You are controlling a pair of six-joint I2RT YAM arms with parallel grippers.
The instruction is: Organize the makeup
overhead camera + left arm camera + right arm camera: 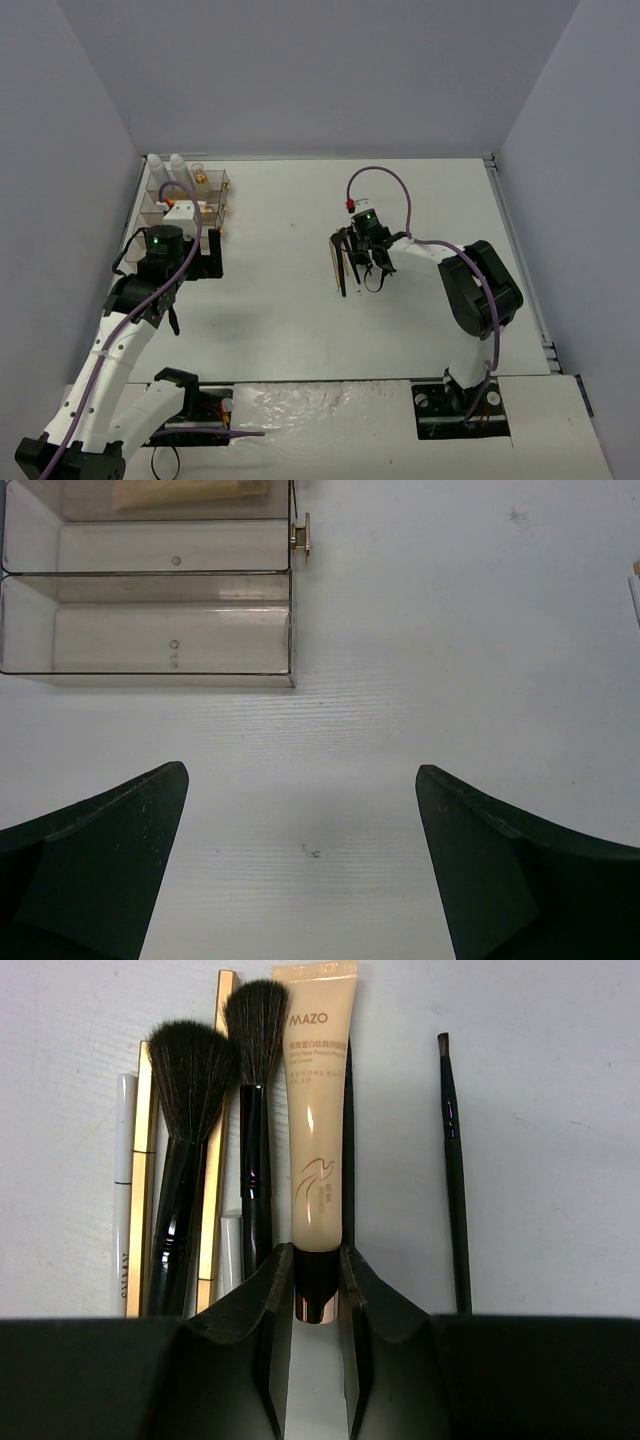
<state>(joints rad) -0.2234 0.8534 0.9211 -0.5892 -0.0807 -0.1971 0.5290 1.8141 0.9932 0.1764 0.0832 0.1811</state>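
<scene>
Beige tube (318, 1130) is pinched at its cap by our right gripper (316, 1257), likely to lift it clear of the brushes (190, 1070); our left gripper (300, 775) gapes empty.

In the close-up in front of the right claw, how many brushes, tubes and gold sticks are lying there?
brushes: 4
beige tube: 1
gold sticks: 2
Total: 7
</scene>
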